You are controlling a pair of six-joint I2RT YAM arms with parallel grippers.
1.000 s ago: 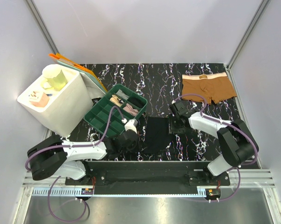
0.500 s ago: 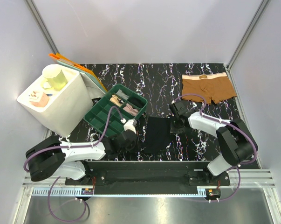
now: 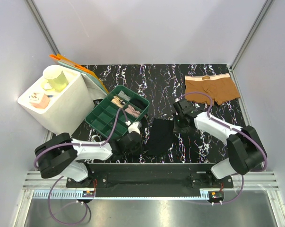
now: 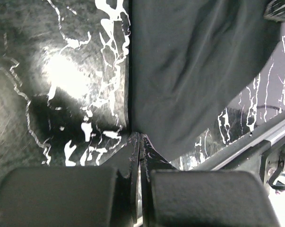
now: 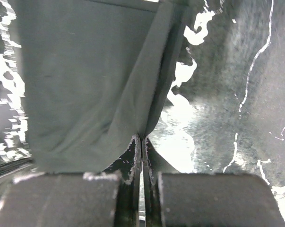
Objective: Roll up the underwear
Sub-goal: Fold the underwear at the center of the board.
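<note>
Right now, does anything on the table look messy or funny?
Yes. The black underwear lies crumpled and crooked in the middle, pinched at its edges by the left gripper and right gripper. The green tray sits crooked too. The brown underwear lies flat.

No words, numbers or brand marks can be read in any view. The brown underwear point(image 3: 211, 90), at the far right corner of the table point(image 3: 147, 78), has a small dark patch at the middle of its pale waistband, too small to make out as letters. The black underwear point(image 3: 160, 137), near the table's front edge, shows only plain cloth in both wrist views. A small pink-and-white box point(image 3: 38, 99) on the white bin point(image 3: 69, 111) at the left edge bears coloured specks, too blurred to read.
</note>
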